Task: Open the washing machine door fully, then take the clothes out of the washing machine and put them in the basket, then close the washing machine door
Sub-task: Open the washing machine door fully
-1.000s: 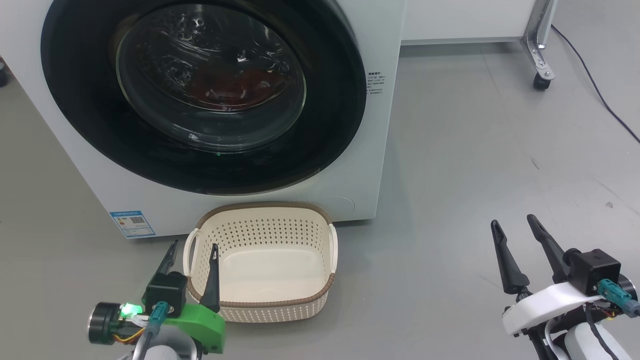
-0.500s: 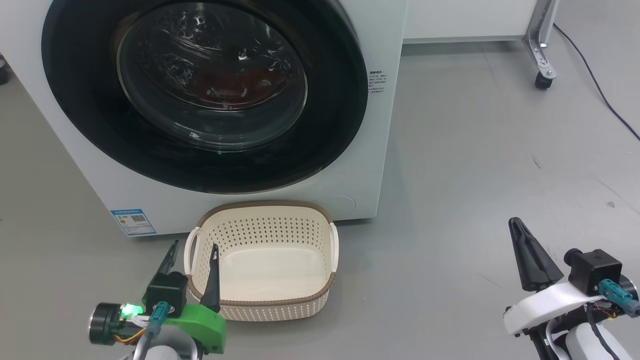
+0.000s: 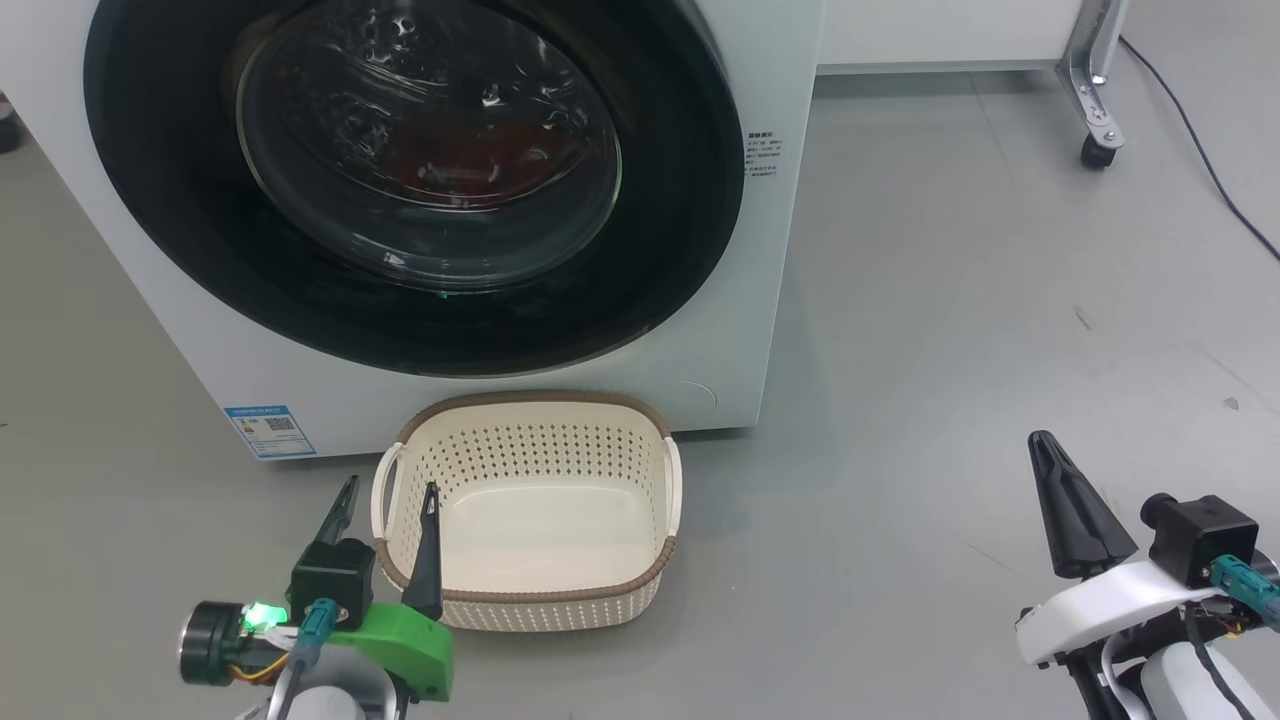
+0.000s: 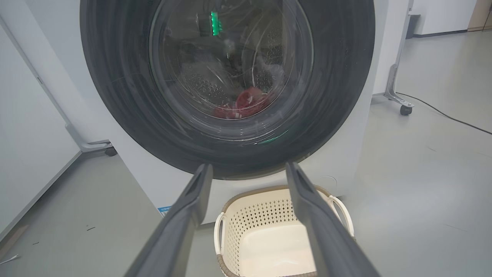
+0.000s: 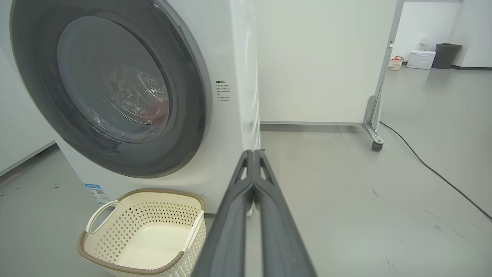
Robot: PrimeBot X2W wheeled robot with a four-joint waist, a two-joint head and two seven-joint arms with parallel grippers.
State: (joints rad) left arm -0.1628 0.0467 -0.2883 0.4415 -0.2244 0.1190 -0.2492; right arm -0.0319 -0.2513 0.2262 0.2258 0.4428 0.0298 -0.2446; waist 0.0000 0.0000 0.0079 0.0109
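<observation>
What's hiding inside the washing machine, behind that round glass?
Through the shut washing machine door, red clothes lie low in the shiny drum. Glare and dark glass hide their shape and the drum's back.

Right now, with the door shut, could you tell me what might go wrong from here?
1. The right jaws are shut, and the glossy door shows no handle; they may slip off it.
2. The basket stands close under the door; a reaching arm could knock it away.
</observation>
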